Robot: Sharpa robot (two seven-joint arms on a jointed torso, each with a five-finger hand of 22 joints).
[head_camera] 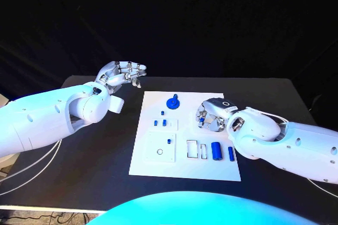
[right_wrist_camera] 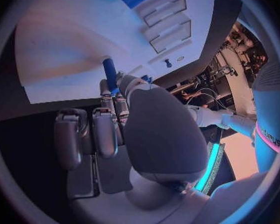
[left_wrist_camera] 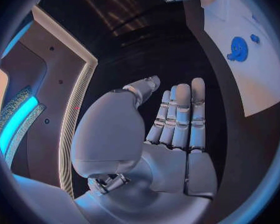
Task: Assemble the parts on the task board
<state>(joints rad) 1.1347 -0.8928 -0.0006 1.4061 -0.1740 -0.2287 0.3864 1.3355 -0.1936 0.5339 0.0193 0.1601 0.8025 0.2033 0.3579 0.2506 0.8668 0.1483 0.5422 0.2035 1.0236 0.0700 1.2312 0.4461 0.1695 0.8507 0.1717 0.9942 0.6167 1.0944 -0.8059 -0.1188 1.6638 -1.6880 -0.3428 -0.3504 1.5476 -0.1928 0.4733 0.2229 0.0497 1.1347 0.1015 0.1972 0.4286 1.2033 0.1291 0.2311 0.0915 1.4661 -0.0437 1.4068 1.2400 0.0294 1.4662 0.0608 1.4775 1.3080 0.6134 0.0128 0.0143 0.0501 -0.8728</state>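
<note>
Left hand (head_camera: 123, 72) hovers empty, fingers straight; right hand (head_camera: 212, 115) pinches a blue part (right_wrist_camera: 109, 73) over the task board (head_camera: 184, 166).

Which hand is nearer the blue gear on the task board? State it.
The right. The right hand is over the task board just beside the blue gear; the left hand is raised off the board, beyond its far left corner.

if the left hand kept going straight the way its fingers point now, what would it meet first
Probably nothing: the left hand, open, points past the far left corner of the task board, over bare black table. Depth is unclear.
</note>
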